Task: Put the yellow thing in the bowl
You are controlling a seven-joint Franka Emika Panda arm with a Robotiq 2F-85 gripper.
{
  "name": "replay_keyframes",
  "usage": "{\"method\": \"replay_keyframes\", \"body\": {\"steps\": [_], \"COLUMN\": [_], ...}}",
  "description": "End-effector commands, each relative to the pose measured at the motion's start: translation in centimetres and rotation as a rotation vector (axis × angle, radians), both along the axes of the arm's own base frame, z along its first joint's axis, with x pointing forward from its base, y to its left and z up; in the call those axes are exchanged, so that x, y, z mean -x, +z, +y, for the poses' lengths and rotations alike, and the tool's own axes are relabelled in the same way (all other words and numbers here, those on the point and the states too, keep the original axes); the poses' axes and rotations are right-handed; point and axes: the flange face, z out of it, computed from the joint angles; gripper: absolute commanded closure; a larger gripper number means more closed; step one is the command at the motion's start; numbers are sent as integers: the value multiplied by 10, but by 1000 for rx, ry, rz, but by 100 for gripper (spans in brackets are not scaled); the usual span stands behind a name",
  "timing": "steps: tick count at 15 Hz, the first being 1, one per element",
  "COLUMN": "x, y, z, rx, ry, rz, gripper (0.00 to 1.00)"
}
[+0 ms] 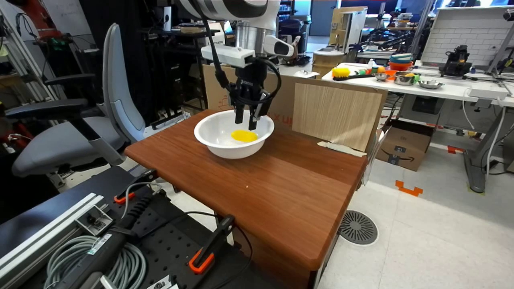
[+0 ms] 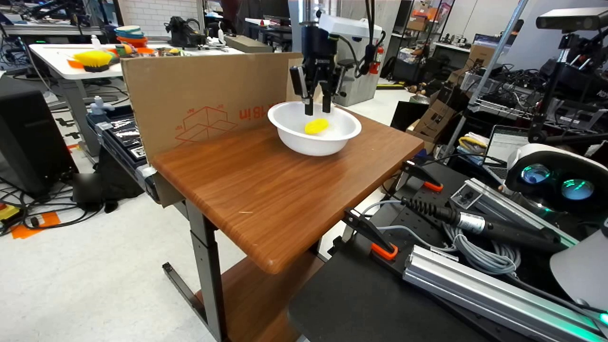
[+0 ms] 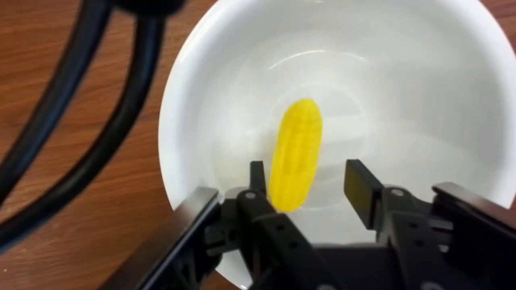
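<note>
Yellow thing [image 3: 296,155], lying in bowl [image 3: 419,92], lengthwise up wrist view

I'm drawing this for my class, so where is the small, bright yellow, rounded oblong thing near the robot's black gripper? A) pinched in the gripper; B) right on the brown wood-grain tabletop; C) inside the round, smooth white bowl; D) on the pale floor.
C: all three views show the small, bright yellow, rounded oblong thing inside the round, smooth white bowl, with the black gripper open above it.
</note>
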Motion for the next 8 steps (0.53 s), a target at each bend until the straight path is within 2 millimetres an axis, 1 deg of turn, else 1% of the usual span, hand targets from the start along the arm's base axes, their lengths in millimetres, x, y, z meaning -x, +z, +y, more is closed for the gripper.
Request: {"method": "replay_keyframes", "body": {"steps": [1,3,7,8], "x": [-7,-3,9,14], "y": [5,13,34,42], "z": [-2,-1,-6,-9], "rx": [7,16,24,25], "ry": [-16,-21,-26,-32], "rz": [-6,-10,-34,-42], "gripper": [12,0,0,0]}}
